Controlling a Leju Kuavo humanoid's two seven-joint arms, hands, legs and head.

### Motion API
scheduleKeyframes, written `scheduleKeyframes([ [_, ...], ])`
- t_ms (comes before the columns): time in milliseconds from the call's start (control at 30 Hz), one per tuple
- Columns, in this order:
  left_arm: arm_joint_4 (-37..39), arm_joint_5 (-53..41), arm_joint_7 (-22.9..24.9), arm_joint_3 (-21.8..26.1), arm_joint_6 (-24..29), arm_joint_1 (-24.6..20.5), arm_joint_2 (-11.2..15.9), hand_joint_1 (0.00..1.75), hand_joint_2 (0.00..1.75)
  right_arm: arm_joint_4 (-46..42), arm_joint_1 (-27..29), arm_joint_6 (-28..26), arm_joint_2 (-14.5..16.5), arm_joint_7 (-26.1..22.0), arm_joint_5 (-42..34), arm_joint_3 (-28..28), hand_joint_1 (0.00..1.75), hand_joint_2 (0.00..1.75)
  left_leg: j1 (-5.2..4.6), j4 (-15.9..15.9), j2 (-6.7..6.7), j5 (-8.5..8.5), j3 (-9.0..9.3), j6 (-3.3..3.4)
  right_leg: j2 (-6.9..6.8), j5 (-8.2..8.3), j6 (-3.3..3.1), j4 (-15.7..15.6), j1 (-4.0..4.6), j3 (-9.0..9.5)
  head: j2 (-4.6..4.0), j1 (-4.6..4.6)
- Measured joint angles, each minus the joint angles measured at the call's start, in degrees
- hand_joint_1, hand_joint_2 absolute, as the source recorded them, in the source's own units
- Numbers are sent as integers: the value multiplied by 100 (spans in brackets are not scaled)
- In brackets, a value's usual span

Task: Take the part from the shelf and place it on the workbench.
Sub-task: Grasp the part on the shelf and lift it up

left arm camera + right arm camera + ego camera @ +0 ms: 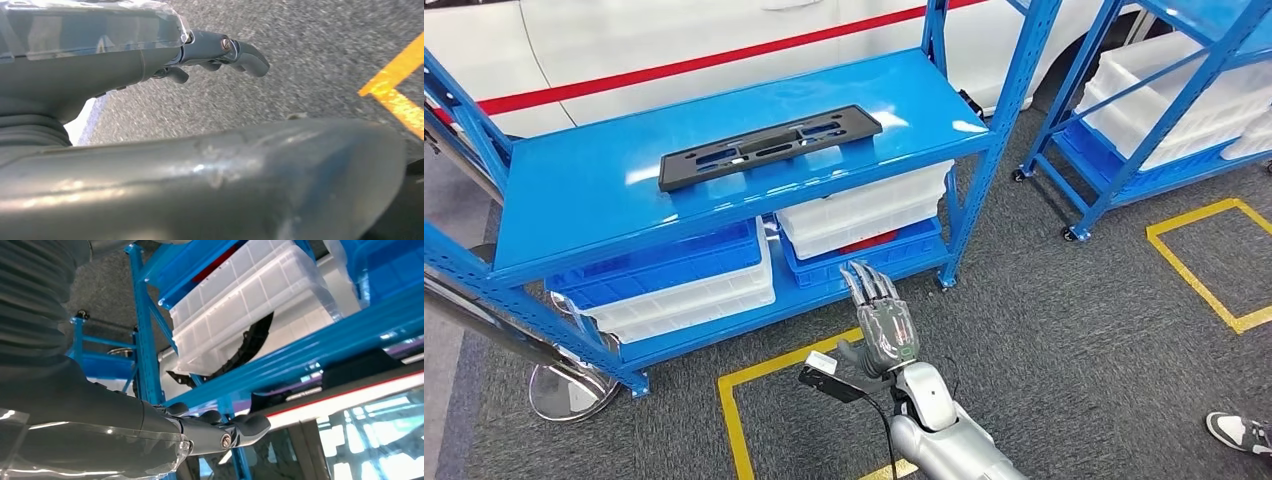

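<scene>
Right robot hand (882,320) raised in front of the blue shelf (574,190), fingers straight and spread, holding nothing, fingertips pointing toward 12 o'clock at the lower tier. Silver forearm comes in from 6 o'clock. Left robot hand (220,50) hangs over grey carpet, fingers loosely apart with nothing in them. Black part (769,146) lies flat on the top tier of the shelf, at 11 o'clock from the right robot hand, well apart, untouched. White bins (864,210) and blue bins (664,265) stacked on the tier below. Yellow floor tape (729,410) at 8 o'clock of the hand. Second blue rack (1114,150) at 2 o'clock. White car body with red stripe (674,65) behind the shelf. A shoe (1239,430) at 4 o'clock.
</scene>
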Motion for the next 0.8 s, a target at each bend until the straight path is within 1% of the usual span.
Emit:
scheduleKeyframes([
  [33, 0, 13, 1, 4, -5, 16, -1, 0, 0, 20, 21, 0, -1, 1, -1, 0, 0, 175, 3, 216, 0, 44, -210, -10, 7, -72, 3, 0, 2, 83, 0, 0],
  [67, 0, 24, 3, 8, -7, 35, -1, 0, 0, 37, 37, 0, -1, 1, -2, 0, 0, 175, 5, 208, 0, 215, -321, -11, 17, -149, 8, 0, 4, 176, 0, 1],
  [100, 0, 34, 4, 14, -9, 52, -1, 0, 0, 53, 47, -1, -1, 1, -3, 0, 0, 175, 6, -37, 0, 505, -321, -1, 31, -234, 18, -1, 5, 283, 0, 1],
  [133, 1, 47, 5, 24, -10, 70, -1, 0, 0, 65, 53, -1, -1, 1, -3, 0, 0, 175, 4, -441, 0, 840, -246, 24, 44, -329, 31, -4, 5, 393, 0, 1],
  [167, 10, 60, 8, 37, -10, 88, 3, 0, 0, 79, 54, -3, -1, 1, -4, 0, 0, 175, -14, -766, -1, 1063, -138, 59, 53, -418, 54, -14, 9, 485, 0, 1],
  [200, 19, 71, 9, 49, -11, 94, 7, 0, 0, 94, 58, -8, -2, 1, -4, 0, 0, 175, -38, -1036, 1, 1163, -23, 107, 62, -497, 91, -32, 6, 563, 0, 1],
  [233, 27, 81, 9, 62, -12, 88, 10, 0, 0, 106, 63, -13, -1, 0, -4, 0, 0, 175, -65, -1167, 2, 1131, 61, 158, 65, -560, 135, -62, 0, 625, 0, 3],
  [267, 34, 84, 9, 73, -13, 75, 15, 0, 0, 115, 64, -19, 3, -1, -4, 0, 0, 175, -93, -1184, 2, 1009, 133, 210, 66, -580, 183, -79, -7, 679, 0, 4],
  [300, 34, 84, 8, 81, -13, 55, 17, 0, 0, 118, 59, -22, 14, -1, -3, 0, 0, 175, -105, -1256, 0, 914, 211, 261, 68, -531, 229, -14, -17, 691, 0, 6],
  [333, 34, 81, 9, 89, -13, 45, 19, 0, 0, 118, 49, -22, 26, -1, -2, 0, 0, 175, -100, -1304, -3, 849, 297, 299, 62, -415, 264, 188, -28, 621, 0, 8],
  [367, 34, 77, 10, 93, -10, 44, 21, 0, 0, 119, 41, -22, 35, -2, 1, 0, 0, 175, -88, -1361, -2, 799, 402, 335, 59, -244, 291, 506, -30, 469, -1, 12],
  [400, 36, 58, 20, 95, -5, 45, 23, 0, 0, 126, 37, -21, 43, -2, 2, 0, 0, 175, -72, -1423, -1, 757, 531, 362, 55, -100, 312, 940, -32, 194, -1, 16],
  [433, 37, 32, 31, 95, 2, 44, 25, 0, 0, 138, 44, -21, 42, -2, 4, 0, 0, 175, -55, -1480, -1, 714, 659, 379, 49, -73, 322, 1344, -35, -114, -1, 23],
  [467, 38, 4, 40, 94, 8, 39, 27, 0, 0, 154, 54, -21, 39, -2, 6, 0, 0, 175, -48, -1521, -8, 655, 781, 391, 46, -191, 327, 1625, -32, -400, -1, 29],
  [500, 39, -22, 49, 92, 10, 36, 28, 0, 0, 170, 62, -22, 36, -3, 10, 0, 0, 175, -43, -1551, -21, 587, 904, 396, 43, -435, 333, 1791, -34, -664, 0, 32],
  [533, 39, -39, 51, 90, 10, 33, 27, 0, 0, 183, 68, -26, 34, -7, 19, 0, 0, 175, -38, -1567, -35, 506, 1021, 394, 39, -705, 342, 1791, -35, -851, 0, 35],
  [567, 39, -52, 52, 88, 8, 35, 22, 0, 0, 193, 70, -31, 33, -10, 31, 0, 0, 175, -33, -1573, -46, 419, 1139, 388, 34, -896, 350, 1690, -35, -982, 0, 36],
  [600, 39, -64, 53, 86, 5, 37, 17, 0, 0, 201, 69, -38, 33, -15, 44, 0, 0, 175, -28, -1574, -52, 327, 1257, 376, 29, -926, 354, 1502, -35, -1066, 0, 37],
  [633, 39, -79, 54, 85, 5, 39, 13, 0, 0, 206, 68, -48, 31, -17, 61, 0, 0, 175, -24, -1573, -55, 230, 1379, 358, 23, -714, 351, 1209, -35, -1102, 0, 37],
  [700, 42, -106, 55, 80, 5, 46, 9, 0, 0, 214, 55, -59, 19, -5, 100, 0, 0, 175, -30, -1553, -64, 43, 1553, 303, -2, 208, 316, 568, -25, -1120, 0, 36],
  [733, 44, -115, 56, 73, 5, 37, 9, 0, 0, 208, 39, -55, 11, 11, 128, 0, 0, 175, -40, -1538, -68, -46, 1598, 269, -6, 611, 285, 366, -13, -1125, 0, 32],
  [767, 45, -120, 58, 64, 7, 27, 9, 0, 0, 185, 9, -33, 5, 38, 156, 0, 0, 175, -50, -1522, -68, -105, 1627, 234, -6, 844, 245, 276, -4, -1137, 0, 28],
  [800, 46, -121, 61, 53, 10, 10, 9, 0, 0, 141, -46, 11, 2, 71, 182, 0, 0, 175, -56, -1505, -68, -130, 1646, 201, 3, 872, 200, 276, 5, -1137, 0, 25],
])
